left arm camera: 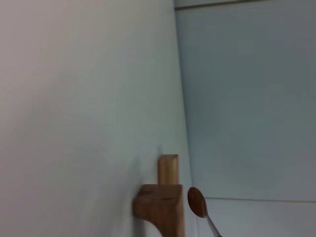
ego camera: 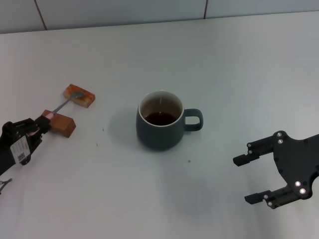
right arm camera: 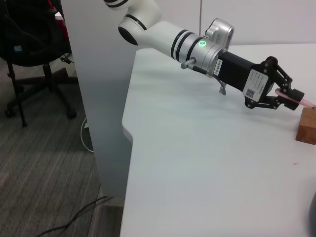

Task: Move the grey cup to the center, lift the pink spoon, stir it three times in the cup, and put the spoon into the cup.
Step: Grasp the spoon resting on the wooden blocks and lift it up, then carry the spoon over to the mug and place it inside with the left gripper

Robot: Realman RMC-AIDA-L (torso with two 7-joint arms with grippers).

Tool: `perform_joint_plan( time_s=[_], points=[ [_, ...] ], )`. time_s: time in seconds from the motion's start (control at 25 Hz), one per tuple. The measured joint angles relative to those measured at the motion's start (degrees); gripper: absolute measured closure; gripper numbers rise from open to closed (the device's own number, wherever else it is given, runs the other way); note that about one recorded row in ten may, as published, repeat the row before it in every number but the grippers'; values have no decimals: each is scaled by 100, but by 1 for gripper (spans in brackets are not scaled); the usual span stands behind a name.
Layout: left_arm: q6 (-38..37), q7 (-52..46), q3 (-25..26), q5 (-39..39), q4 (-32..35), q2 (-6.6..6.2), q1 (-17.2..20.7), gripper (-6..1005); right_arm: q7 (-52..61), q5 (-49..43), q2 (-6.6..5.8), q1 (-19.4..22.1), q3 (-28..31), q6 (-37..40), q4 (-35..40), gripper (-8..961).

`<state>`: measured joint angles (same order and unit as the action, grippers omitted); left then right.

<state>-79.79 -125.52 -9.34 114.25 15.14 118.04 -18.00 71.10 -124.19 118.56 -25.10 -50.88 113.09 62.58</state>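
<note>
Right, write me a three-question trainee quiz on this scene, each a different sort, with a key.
1. True or false: the grey cup is empty.
2. Which gripper is at the pink spoon handle? A) left gripper B) right gripper
3. Fill in: the spoon's bowl is held above the far brown ____.

Key:
1. False; dark liquid shows inside.
2. A; it is shut on the handle end by the near block, while the right one hangs open, away from the cup.
3. block

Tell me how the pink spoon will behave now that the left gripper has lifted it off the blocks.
Pink spoon: slim, with a metal neck, so probably stiff and light. Left gripper holds only the handle end, so the bowl may swing or pivot. It is held above two brown blocks.
</note>
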Motion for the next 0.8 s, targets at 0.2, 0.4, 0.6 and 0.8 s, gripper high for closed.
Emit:
perform_joint_plan(
  time_s=[0.2,0.4,0.6,0.8],
  points=[
    [-212,45,17,2,37,-19,-85,869,-18,0,-1,-33,7,-39,-14,260],
    [-601,-69,66,-13,234,-196,-162,869,-21,0,-9,-41,-1,-65,-45,260],
    [-1262,-331,24,14,577,-432,-414,868,-8,-17,-9,-54,-20,-82,-73,259],
    [-1784,-688,-233,55,1139,-601,-627,868,8,-97,-9,-64,-21,-87,-87,259]
  ],
)
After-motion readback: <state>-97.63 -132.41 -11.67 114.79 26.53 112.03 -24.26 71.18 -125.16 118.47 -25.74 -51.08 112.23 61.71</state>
